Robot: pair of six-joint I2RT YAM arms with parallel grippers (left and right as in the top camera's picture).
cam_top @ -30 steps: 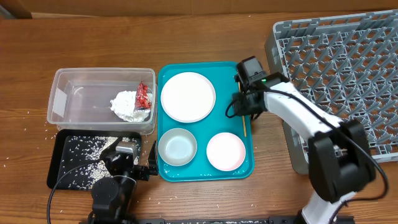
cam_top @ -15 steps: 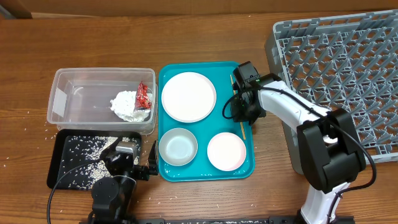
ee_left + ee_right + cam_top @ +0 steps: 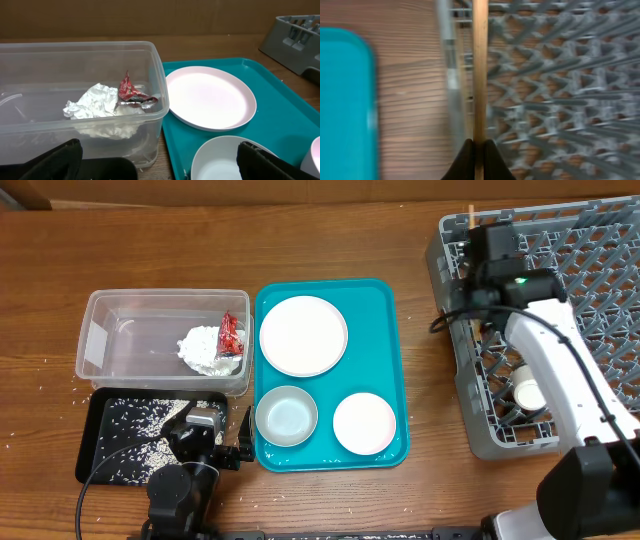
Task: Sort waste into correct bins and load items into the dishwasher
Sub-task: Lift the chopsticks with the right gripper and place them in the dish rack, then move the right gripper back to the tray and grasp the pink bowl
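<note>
On the teal tray [image 3: 392,350]: one plate [image 3: 303,335], one white bowl [image 3: 286,417], one pale pink bowl [image 3: 364,423]. In the clear tub [image 3: 100,345]: one red wrapper [image 3: 231,332], one tissue wad [image 3: 205,350]. The right wrist view shows the right gripper [image 3: 479,150] clamping one visible chopstick [image 3: 480,75] above the dish rack [image 3: 600,290] edge. The left gripper [image 3: 160,162] has its fingers [image 3: 52,160] wide apart.

Soft, even light; right wrist view blurs the grey rack [image 3: 555,85].
</note>
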